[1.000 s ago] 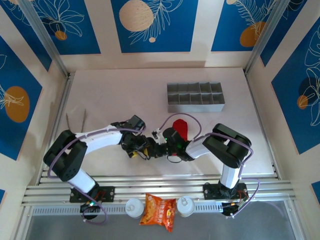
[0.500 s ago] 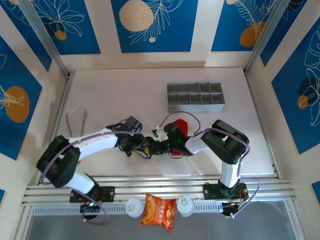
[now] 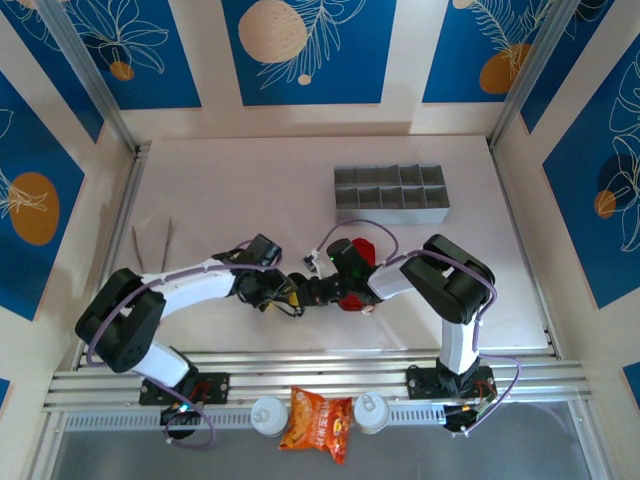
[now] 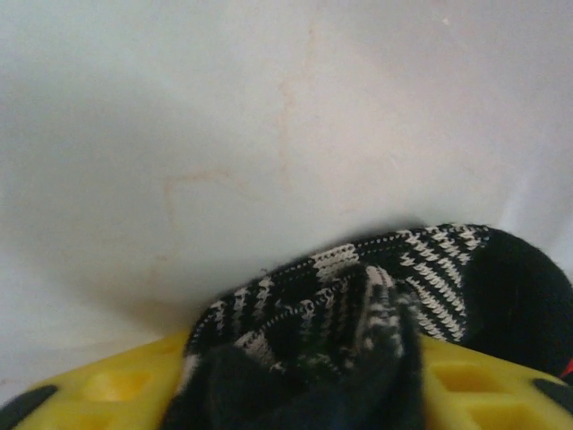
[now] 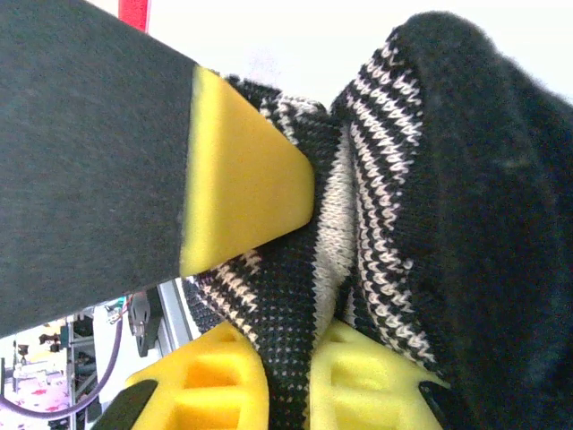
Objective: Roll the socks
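The right gripper (image 5: pixel 286 372) is clamped on the striped sock (image 5: pixel 376 170). A fold of the black-and-white knit is pinched between its yellow fingers, seemingly to anchor one end while the other arm works the fabric. The left gripper (image 4: pixel 300 390) faces it nose to nose, with the same sock bunched between its own yellow fingers. I cannot tell whether those fingers have bitten or merely bracket the cloth, though one of them presses its tip against the knit in the right wrist view. From above, the two meet mid-worktop (image 3: pixel 230 190), toward the front edge, with the sock gathered between them, so the roll looks in the making rather than finished. The red sock (image 3: pixel 363 248) lies just behind the right wrist, partly under that arm, and by the look of it is not yet rolled in. The arm over it would hamper any reach for it. Well apart are a grey compartment tray (image 3: pixel 390 195) farther back, two thin sticks (image 3: pixel 152 240) at the left, and an orange snack bag (image 3: pixel 316 420) beyond the front rail; none blocks the work.
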